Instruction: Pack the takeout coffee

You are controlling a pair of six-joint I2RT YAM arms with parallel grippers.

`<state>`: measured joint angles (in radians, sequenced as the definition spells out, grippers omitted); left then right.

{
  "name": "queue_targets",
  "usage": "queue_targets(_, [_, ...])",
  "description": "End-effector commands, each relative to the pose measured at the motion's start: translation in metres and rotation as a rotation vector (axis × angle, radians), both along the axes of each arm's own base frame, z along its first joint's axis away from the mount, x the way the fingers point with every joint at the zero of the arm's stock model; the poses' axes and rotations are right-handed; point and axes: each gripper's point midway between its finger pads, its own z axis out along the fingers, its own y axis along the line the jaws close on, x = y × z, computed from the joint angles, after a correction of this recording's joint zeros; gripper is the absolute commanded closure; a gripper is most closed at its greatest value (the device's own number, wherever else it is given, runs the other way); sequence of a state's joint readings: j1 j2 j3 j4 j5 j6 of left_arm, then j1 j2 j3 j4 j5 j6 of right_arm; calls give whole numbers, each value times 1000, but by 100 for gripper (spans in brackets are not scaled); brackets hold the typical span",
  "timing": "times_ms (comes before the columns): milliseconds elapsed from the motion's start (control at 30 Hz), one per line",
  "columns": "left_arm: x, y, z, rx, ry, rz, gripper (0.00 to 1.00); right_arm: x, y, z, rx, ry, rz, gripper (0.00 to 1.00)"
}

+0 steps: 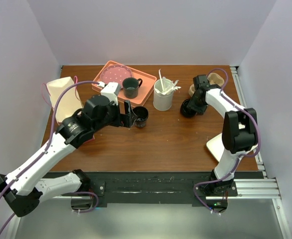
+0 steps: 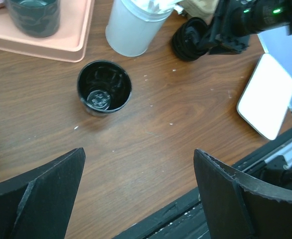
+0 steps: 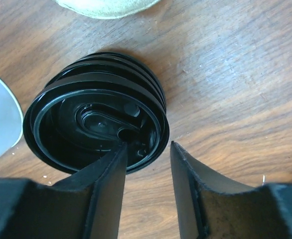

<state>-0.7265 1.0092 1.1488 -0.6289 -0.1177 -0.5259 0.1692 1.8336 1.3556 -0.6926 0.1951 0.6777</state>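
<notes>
At the middle of the tabletop (image 1: 176,144), your left claw (image 2: 138,153) hangs with its jaws spread wide and nothing between them. Just past its fingertips stands the takeout coffee cup (image 2: 104,87), upright on the bare wood and without a lid, so the wrist camera looks straight into its black inside. In the overhead view the cup sits close beside the claw's tip. Behind the cup you have a pink tray (image 2: 41,47) carrying a dark handled mug (image 2: 34,15) and a pink dotted plate (image 1: 117,74). A white canister (image 2: 133,30) of white utensils stands just right of the tray, and a tan paper bag (image 1: 61,97) stands upright at the far left edge. Over on the other side, your right claw (image 3: 147,145) is down on a stack of black lids (image 3: 96,119) that lies just right of the canister, well apart from the cup. Its jaws are partly parted and straddle the near rim of the top lid, one finger over the lid's inside and the other outside the rim. You cannot tell from these views whether they are actually pinching it. A flat white board (image 2: 265,94) lies near the right arm's base.
</notes>
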Motion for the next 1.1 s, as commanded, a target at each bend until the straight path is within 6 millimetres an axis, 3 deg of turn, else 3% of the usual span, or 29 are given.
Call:
queue_targets(0, [16,14,-13,117,23,82,9,8,-9,46,-34,-88,-3,49])
queue_targets(33, [19,13,-28,158,65,89,11,9,-10,54,-37,-100,-2,47])
queue_targets(167, [30,7,-61,199,179,102,24,6,-12,71,-55,-119,32,36])
queue_targets(333, [53,2,-88,217,258,119,35,2,-10,91,-55,-160,97,38])
queue_targets(433, [68,1,-94,209,272,124,42,-8,-2,102,-16,-197,139,40])
queue_targets(533, [78,-2,-101,228,270,125,43,-20,19,105,46,-229,211,42])
queue_targets(567, [80,-6,-102,226,272,111,43,-24,34,120,71,-290,260,42])
queue_targets(667, [89,-11,-111,234,275,107,46,-40,64,133,85,-345,357,43])
queue_targets(767, [95,-14,-125,251,295,110,50,-50,79,142,86,-366,396,43])
queue_targets(1067, [115,-14,-136,321,277,114,72,-56,96,156,152,-394,437,43])
